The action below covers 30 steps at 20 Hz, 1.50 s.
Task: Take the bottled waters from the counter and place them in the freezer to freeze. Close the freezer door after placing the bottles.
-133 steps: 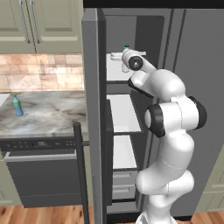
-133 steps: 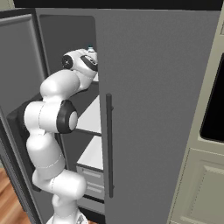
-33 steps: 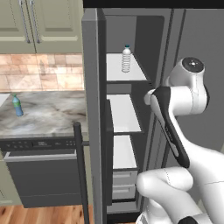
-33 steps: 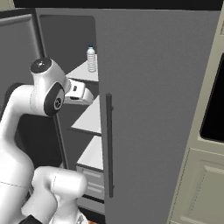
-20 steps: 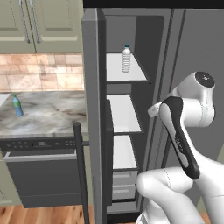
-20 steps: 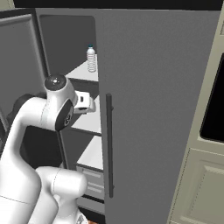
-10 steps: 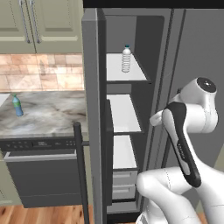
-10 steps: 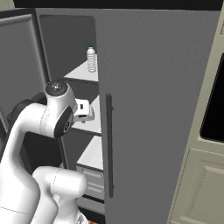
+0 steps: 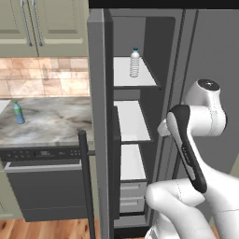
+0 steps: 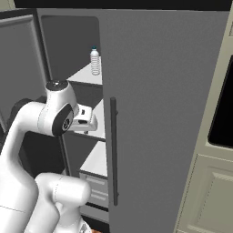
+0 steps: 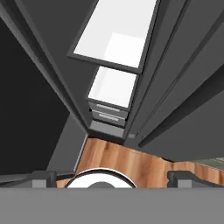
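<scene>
Bottles: clear ribbed plastic bottle (image 9: 135, 61) stood on the freezer's (image 9: 140, 42) top shelf, upper centre; translucent blue green-capped bottle (image 9: 18, 112) waited on the marbled table (image 9: 56, 121), left.
Gripper: gripper (image 11: 111, 178) spread wide, empty, pointing floorward.
Door: grey freezer door (image 9: 96, 116) hung open for loading.

A clear bottle (image 9: 135, 62) stands on the open freezer's (image 9: 133, 135) top shelf; a blue one (image 9: 18, 112) (green-capped) on the counter (image 9: 51, 121).
</scene>
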### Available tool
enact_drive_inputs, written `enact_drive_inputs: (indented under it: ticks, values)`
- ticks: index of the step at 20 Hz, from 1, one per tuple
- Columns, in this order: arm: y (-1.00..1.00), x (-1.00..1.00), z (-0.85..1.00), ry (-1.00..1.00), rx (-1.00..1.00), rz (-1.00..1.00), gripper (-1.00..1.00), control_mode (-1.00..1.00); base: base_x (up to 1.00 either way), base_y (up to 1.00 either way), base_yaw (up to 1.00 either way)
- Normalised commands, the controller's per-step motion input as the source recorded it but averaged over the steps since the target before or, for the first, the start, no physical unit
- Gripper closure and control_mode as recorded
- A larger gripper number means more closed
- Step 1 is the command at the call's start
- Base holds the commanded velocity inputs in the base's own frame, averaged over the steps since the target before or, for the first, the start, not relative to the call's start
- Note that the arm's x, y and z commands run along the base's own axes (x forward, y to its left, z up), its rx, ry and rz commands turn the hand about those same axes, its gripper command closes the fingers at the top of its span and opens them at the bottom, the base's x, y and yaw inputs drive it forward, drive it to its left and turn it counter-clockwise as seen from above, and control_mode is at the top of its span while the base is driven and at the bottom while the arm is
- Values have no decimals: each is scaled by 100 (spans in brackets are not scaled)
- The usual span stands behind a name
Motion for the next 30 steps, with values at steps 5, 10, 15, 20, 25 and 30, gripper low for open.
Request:
enact_drive_inputs:
  ticks: [5,10,15,20,25,30]
  values:
    - [0,-6,-5,19,-3,-20,-100,-100,0,0,0]
    - [0,-2,-18,4,-7,-14,-100,-100,0,0,0]
    - [0,0,-23,0,-8,-9,-100,-100,0,0,0]
    - [0,0,-19,-3,-1,0,-100,-100,0,0,0]
    - [0,0,-18,-1,0,3,-100,-100,0,0,0]
    - [0,0,-16,0,0,5,-100,-100,0,0,0]
